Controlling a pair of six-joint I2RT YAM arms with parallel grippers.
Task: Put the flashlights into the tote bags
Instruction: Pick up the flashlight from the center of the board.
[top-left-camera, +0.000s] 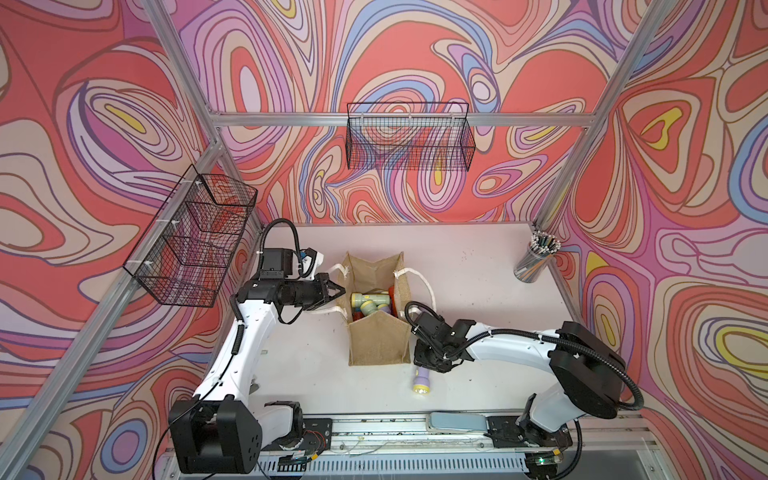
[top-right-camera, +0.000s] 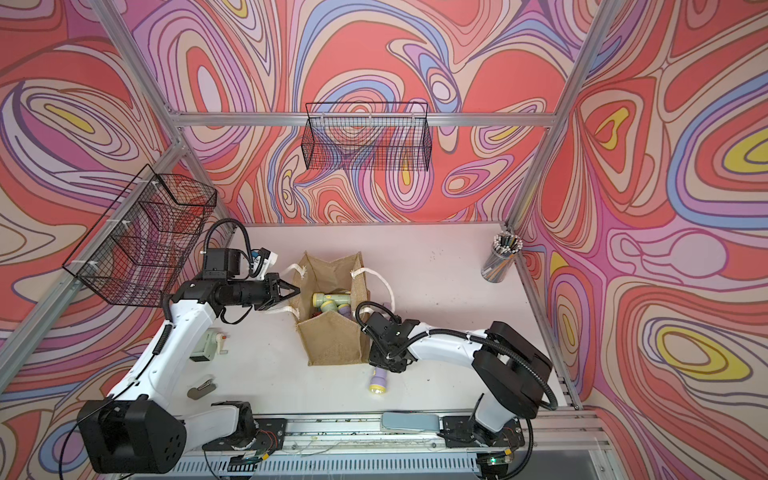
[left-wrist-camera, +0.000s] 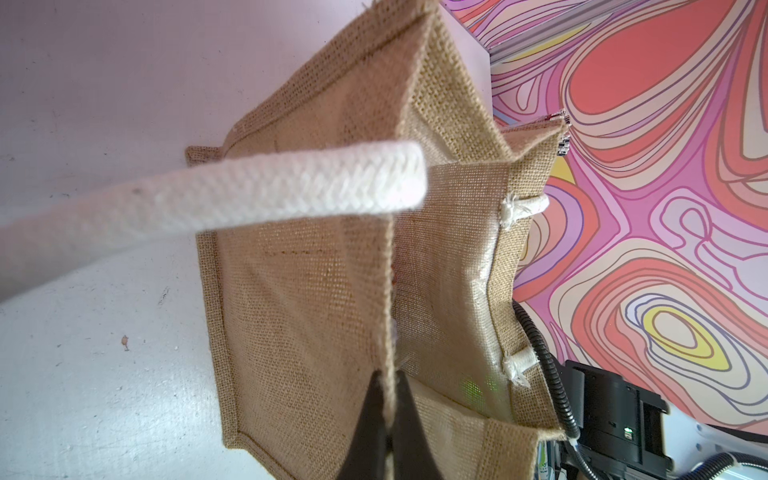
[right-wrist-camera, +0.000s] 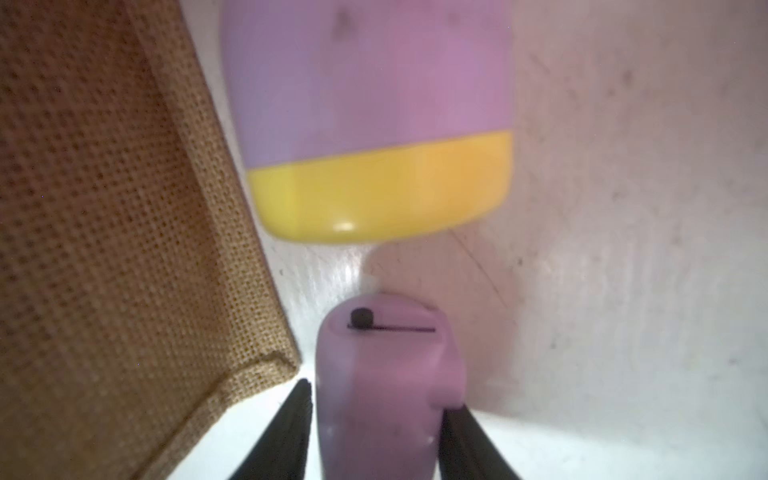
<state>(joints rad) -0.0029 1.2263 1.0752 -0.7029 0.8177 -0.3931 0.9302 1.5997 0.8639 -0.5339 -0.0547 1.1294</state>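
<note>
The tan jute tote bag (top-left-camera: 378, 343) stands open mid-table in both top views. Inside lie several flashlights, a pale green one (top-left-camera: 370, 299) uppermost. My left gripper (left-wrist-camera: 388, 376) is shut on the bag's left rim (top-left-camera: 341, 291), holding that wall out. A lilac flashlight (top-left-camera: 420, 380) with a yellow head lies on the table at the bag's front right corner. My right gripper (right-wrist-camera: 380, 399) stands over its tail, with an open finger on each side of the lilac body (right-wrist-camera: 386, 374). Beyond it a second lilac flashlight (right-wrist-camera: 374, 104) with a yellow end lies along the bag's right wall.
A cup of pencils (top-left-camera: 536, 257) stands at the back right corner. Black wire baskets hang on the back wall (top-left-camera: 409, 137) and the left wall (top-left-camera: 195, 241). A small green device (top-right-camera: 205, 347) and a metal clip (top-right-camera: 201, 388) lie left of the bag. A grey-blue pad (top-left-camera: 453, 422) sits on the front rail.
</note>
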